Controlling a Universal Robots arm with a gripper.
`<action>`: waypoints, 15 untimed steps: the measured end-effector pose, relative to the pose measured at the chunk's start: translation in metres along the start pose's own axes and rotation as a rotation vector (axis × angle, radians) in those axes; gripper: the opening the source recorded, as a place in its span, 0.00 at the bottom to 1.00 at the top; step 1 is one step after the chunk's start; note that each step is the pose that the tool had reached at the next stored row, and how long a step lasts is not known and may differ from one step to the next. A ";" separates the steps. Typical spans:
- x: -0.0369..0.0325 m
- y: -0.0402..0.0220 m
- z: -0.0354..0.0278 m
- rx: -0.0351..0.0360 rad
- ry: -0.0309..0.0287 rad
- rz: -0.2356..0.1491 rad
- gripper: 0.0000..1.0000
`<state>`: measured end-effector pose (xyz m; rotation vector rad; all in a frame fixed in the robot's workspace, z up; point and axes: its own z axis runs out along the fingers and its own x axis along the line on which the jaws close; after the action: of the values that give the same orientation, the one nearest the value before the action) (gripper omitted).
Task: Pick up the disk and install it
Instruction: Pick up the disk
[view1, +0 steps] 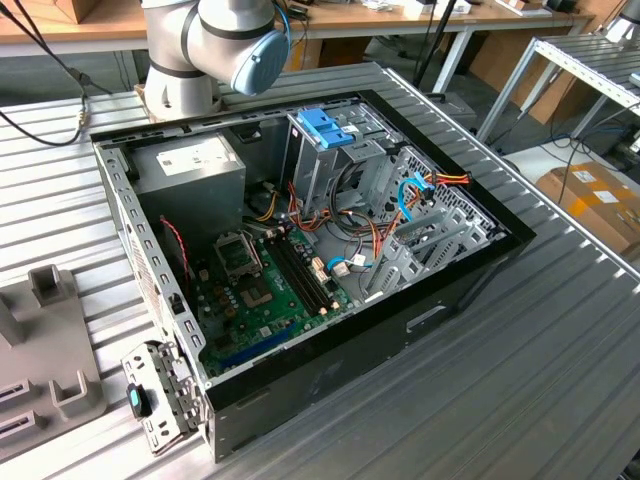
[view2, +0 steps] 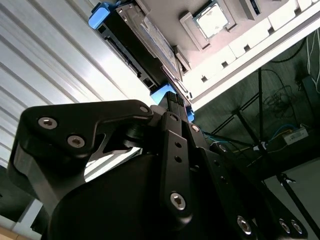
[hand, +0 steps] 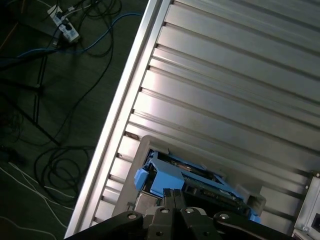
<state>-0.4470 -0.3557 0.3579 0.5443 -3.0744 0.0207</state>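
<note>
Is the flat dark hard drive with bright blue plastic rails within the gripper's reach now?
Likely yes: the gripper sits right at the hard drive, by its blue rail, nothing visible between them.

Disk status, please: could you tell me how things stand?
Claw at blue end of disk. Disk seated in grey holder, not yet lifted. Nothing between them.

Blue-railed disk (view2: 140, 50), beside grey fixture (view2: 240, 42), ribbed metal table (view2: 50, 60)
</note>
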 end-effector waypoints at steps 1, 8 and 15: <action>0.0000 0.0000 0.0000 0.0003 -0.0002 -0.016 0.11; 0.0000 0.0000 0.0000 0.0027 -0.0012 -0.128 0.11; 0.0000 0.0000 0.0000 0.0046 -0.0020 -0.216 0.11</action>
<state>-0.4471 -0.3557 0.3579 0.8725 -2.9994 0.0238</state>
